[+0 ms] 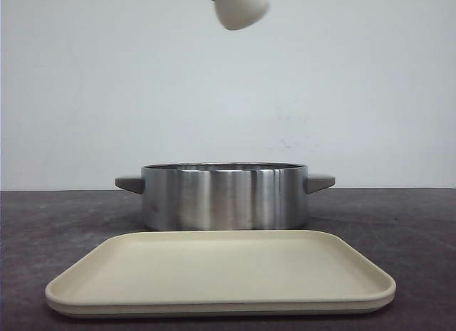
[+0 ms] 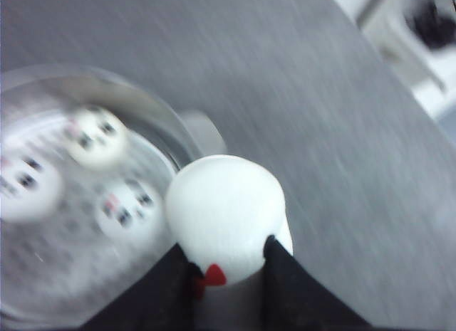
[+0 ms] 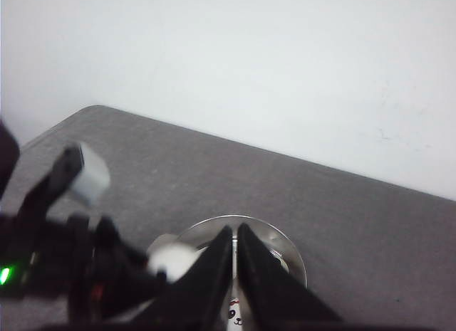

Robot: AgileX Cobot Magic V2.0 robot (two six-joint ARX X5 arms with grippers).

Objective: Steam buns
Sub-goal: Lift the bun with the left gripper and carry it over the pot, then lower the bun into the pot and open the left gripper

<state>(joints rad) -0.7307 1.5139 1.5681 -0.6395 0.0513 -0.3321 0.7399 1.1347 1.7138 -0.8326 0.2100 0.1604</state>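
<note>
The left gripper (image 2: 226, 270) pinches a smooth white dome-shaped bun (image 2: 226, 217) between its black fingers, high above the round brushed-steel pot (image 1: 224, 196) — its rounded end points away from the wrist, its face not visible. Three panda-faced white buns (image 2: 96, 135) lie face-up inside the pot. The right gripper (image 3: 235, 274) has its fingers pressed together, holding nothing. A cream rectangular plastic tray (image 1: 221, 274) sits just in front of the pot on the dark grey table (image 1: 399, 224).

Bright, even light throughout; the pot (image 1: 224, 196) shows streaky glare, and the left wrist view is motion-blurred.
</note>
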